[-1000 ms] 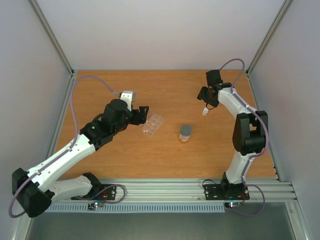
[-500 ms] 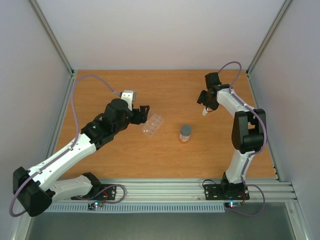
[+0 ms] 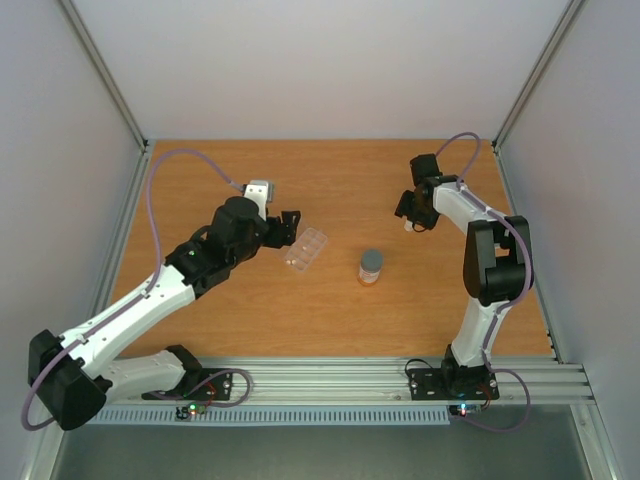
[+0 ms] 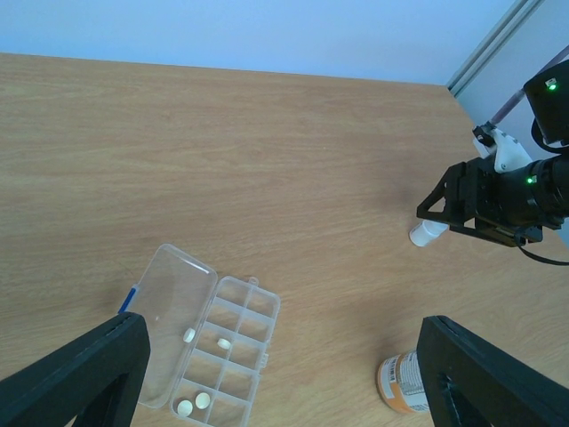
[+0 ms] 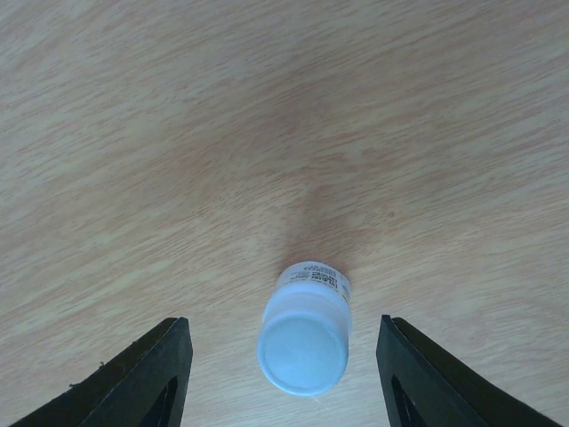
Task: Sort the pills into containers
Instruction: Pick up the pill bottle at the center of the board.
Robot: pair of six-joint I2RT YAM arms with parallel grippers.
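The clear pill box (image 3: 306, 248) lies open on the table, lid (image 4: 174, 298) folded out to its left; it also shows in the left wrist view (image 4: 233, 342). Several small white pills (image 4: 204, 400) lie in its cells. No dark blue-purple pill shows. My left gripper (image 4: 276, 374) is open and empty, held above and left of the box (image 3: 284, 230). My right gripper (image 5: 283, 378) is open, its fingers wide on either side of a small white bottle (image 5: 305, 326) that stands upright below it. From above, that gripper (image 3: 413, 210) hovers over the bottle (image 3: 410, 224).
An orange pill bottle with a grey cap (image 3: 370, 266) stands right of the box, also in the left wrist view (image 4: 402, 382). The right arm (image 4: 507, 191) shows at the far right of that view. Metal frame rails border the table.
My right gripper has moved down over the small white bottle, now covering most of it from above. The left arm has hardly moved.
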